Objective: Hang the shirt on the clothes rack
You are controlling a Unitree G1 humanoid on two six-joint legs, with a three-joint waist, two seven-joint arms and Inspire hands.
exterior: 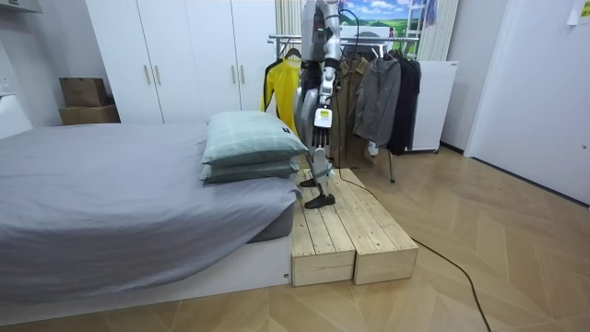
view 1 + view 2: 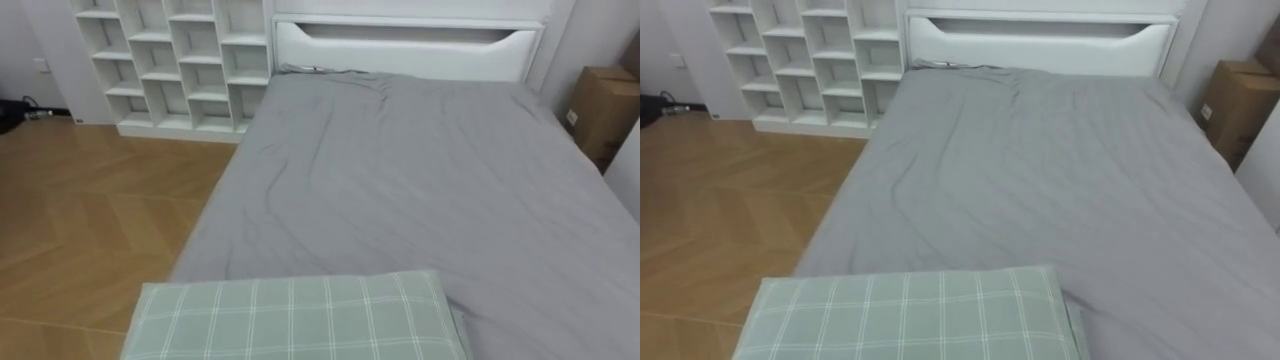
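Grey-sheeted bed [image 2: 420, 180], checked green pillow [image 2: 300, 320], white shelves [image 2: 170, 60]. On the rack [image 1: 391, 166] the clothes [image 1: 376, 97] hang (yellow, dark). Left hand [image 1: 318, 136] hangs at the robot's side, open and empty

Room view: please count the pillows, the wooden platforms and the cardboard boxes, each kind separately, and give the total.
pillows: 2
wooden platforms: 2
cardboard boxes: 2
Total: 6
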